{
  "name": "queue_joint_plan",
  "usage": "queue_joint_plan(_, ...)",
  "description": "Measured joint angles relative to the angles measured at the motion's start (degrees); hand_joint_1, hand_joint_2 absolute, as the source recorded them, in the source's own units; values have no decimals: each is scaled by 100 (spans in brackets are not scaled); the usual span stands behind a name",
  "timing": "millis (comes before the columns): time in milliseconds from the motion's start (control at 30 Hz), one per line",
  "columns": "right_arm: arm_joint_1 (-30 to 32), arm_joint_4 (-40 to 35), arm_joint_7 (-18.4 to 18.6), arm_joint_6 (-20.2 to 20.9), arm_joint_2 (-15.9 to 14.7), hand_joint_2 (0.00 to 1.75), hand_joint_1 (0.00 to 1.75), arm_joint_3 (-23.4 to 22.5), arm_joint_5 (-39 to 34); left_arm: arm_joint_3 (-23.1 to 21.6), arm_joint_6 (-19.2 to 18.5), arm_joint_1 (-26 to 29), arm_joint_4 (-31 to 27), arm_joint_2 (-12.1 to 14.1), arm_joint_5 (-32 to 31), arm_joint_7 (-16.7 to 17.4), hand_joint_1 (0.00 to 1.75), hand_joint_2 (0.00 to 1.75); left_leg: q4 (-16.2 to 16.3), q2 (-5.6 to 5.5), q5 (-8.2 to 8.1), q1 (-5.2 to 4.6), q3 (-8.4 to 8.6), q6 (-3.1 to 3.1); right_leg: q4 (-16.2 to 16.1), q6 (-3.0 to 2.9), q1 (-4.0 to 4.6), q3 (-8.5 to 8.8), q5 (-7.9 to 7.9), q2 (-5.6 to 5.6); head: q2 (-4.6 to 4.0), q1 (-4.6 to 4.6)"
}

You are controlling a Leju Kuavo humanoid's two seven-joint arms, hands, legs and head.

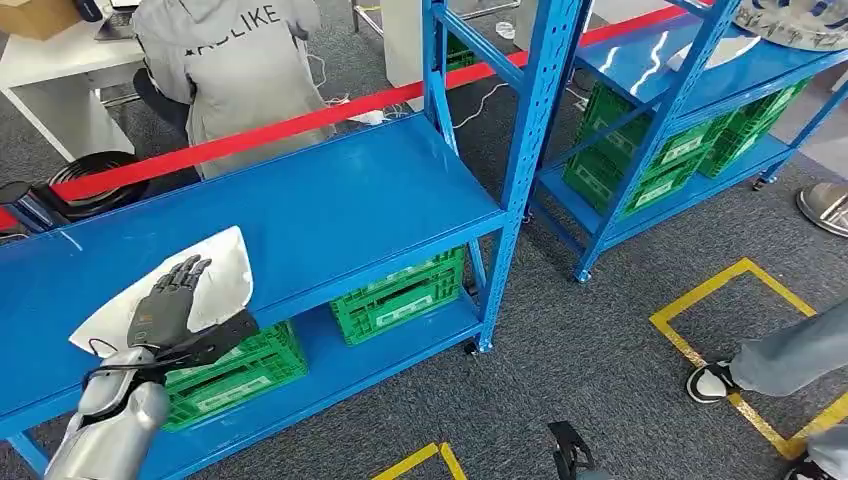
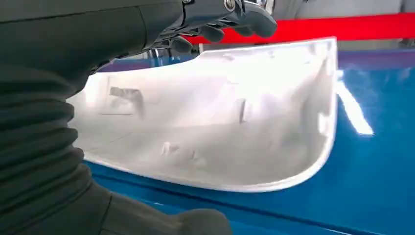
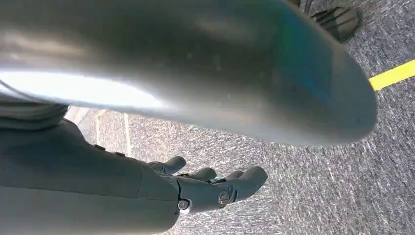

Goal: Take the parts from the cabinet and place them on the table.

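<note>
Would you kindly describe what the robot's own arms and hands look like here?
The left arm is smooth, rounded silver metal with a thin dark cable looping near the wrist. The left hand is dark grey, with slim jointed fingers and a ribbed grey cover behind them. The right hand is also dark grey, with small round silver screws at its finger bases.

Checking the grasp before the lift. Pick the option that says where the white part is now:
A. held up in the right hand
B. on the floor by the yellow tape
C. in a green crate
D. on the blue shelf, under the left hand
D: the white part lies on the blue shelf, with the left hand over it.
</note>
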Motion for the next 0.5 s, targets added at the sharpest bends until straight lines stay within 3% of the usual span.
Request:
queue_joint_plan(333, 0, 0, 9, 4, 0, 0, 0, -11, 42, -511, 415, -3, -11, -44, 26, 238, 0, 175, 0, 0, 0, 0, 0, 1, -1, 2, 0, 0, -1, 0, 0, 0)
queue_joint_plan(500, 0, 0, 11, 4, 0, 0, 0, -11, 66, -633, 452, -3, -11, -50, 22, 264, 0, 175, 0, 0, -1, 0, 0, 1, -1, 2, 0, 0, -2, 0, -2, 0)
